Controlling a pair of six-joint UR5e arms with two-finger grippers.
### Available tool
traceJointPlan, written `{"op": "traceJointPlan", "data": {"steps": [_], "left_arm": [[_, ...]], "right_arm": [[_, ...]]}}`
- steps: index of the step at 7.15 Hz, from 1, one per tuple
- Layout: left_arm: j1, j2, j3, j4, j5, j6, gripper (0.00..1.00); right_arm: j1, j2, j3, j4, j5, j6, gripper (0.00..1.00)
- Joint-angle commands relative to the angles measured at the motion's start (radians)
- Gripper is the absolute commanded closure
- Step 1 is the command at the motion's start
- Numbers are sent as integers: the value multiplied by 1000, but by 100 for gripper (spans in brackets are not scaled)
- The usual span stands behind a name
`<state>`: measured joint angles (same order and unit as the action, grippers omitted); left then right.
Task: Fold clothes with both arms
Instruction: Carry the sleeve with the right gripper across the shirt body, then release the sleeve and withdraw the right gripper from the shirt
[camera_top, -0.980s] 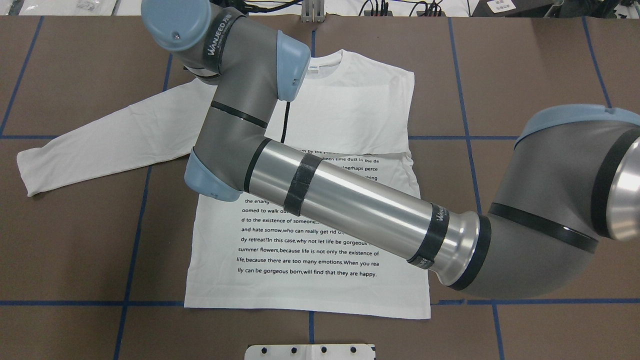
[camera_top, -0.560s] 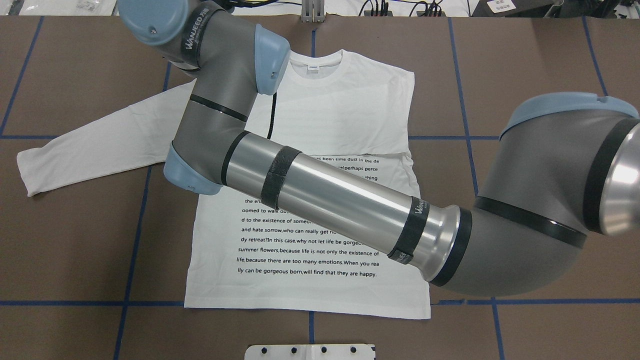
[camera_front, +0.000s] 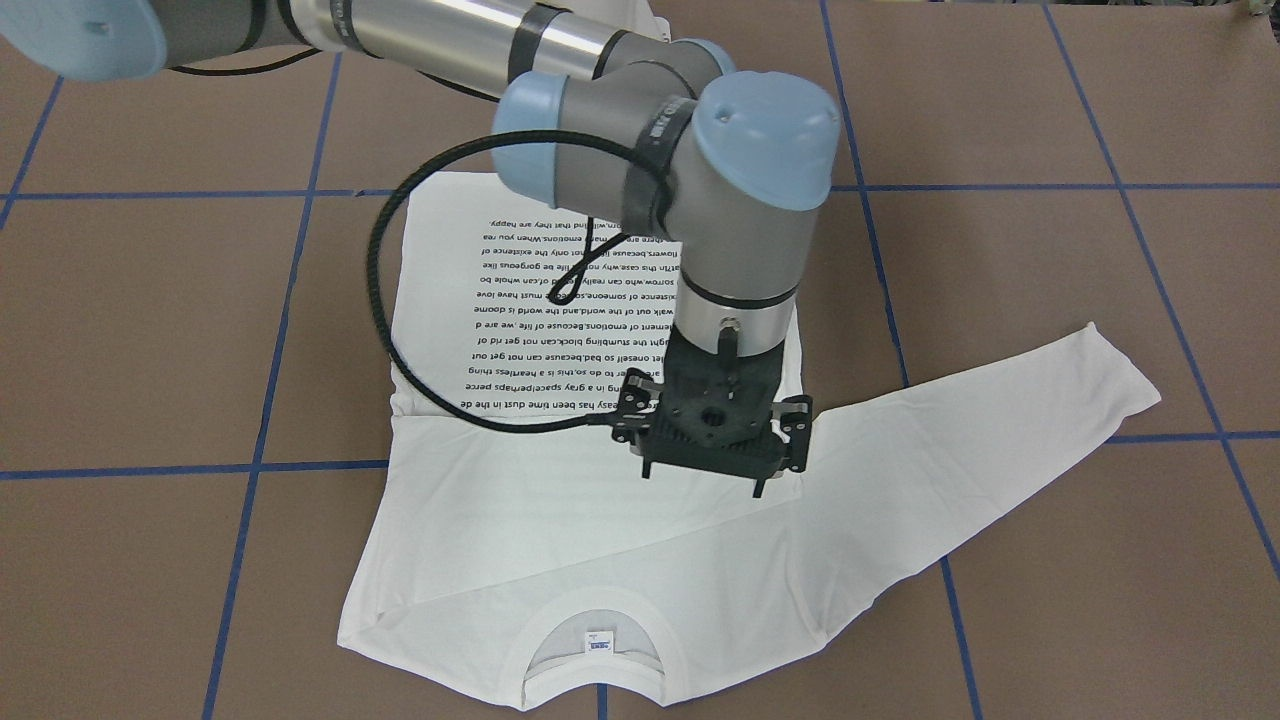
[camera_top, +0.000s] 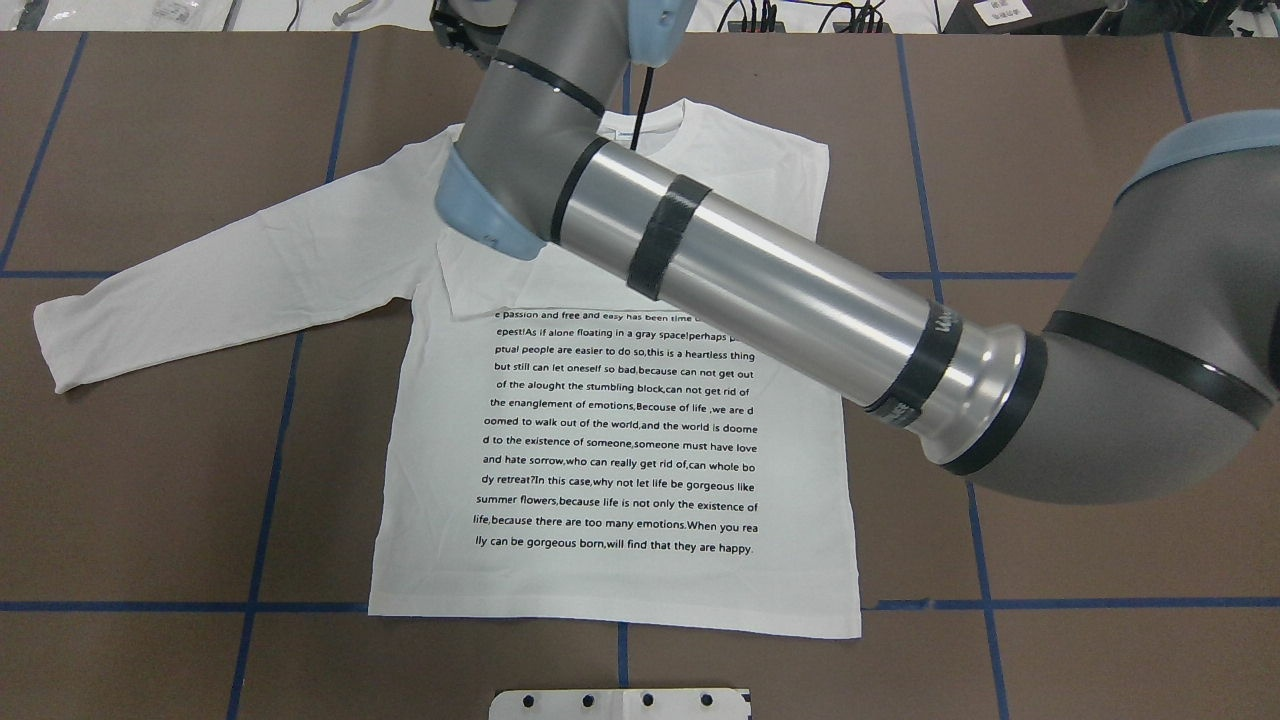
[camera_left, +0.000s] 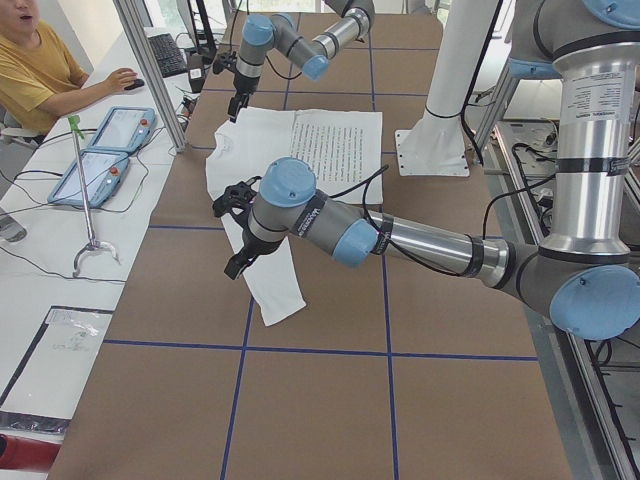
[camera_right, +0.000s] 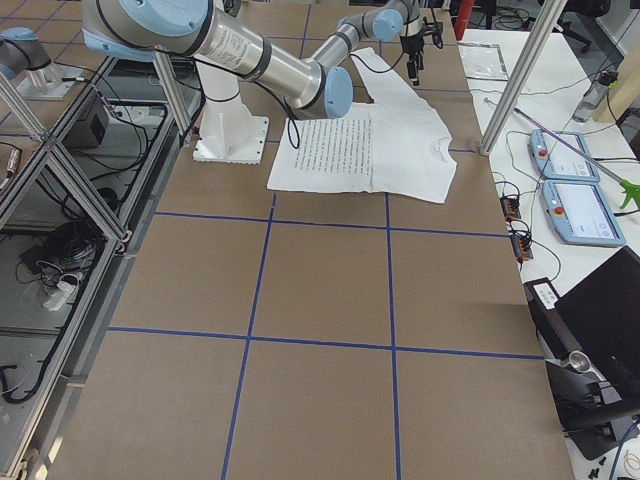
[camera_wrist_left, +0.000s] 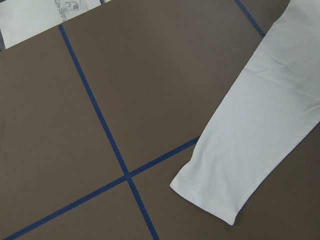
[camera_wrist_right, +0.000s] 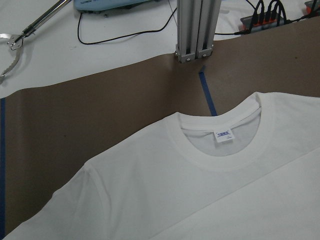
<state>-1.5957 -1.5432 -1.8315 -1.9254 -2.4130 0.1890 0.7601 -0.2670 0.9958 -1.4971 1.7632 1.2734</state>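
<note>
One white shirt (camera_top: 620, 440) with one neck tag (camera_wrist_right: 224, 135). Two robot arms, the right arm (camera_top: 780, 290) and the left arm (camera_left: 420, 240), each with one gripper: right gripper (camera_front: 705, 478), left gripper (camera_left: 235, 230). One white pedestal base (camera_right: 232, 130), two blue-edged tablets (camera_left: 122, 128), one long grabber tool (camera_left: 83, 190) — and one person (camera_left: 40, 70)

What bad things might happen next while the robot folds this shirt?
The right arm's black two-finger gripper hangs open over the white long-sleeved cotton shirt; a shallow pinch may slip off. Its black cable loops low over the cloth and might drag it crooked. The long sleeve lies stretched out sideways and could bunch when swung in.
</note>
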Motion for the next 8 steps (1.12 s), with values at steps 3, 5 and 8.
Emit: {"op": "traceJointPlan", "data": {"steps": [3,5,8], "left_arm": [[167,21,38,-89,23,-5,0],[259,86,50,-183,173,-46,0],[449,89,304,-585,227,-229,0]], "right_arm": [[301,-535,464,-43,353,-492,0],[463,-783,616,-83,482,-876,0],[646,-1077,689,-71,594,-1227,0]]}}
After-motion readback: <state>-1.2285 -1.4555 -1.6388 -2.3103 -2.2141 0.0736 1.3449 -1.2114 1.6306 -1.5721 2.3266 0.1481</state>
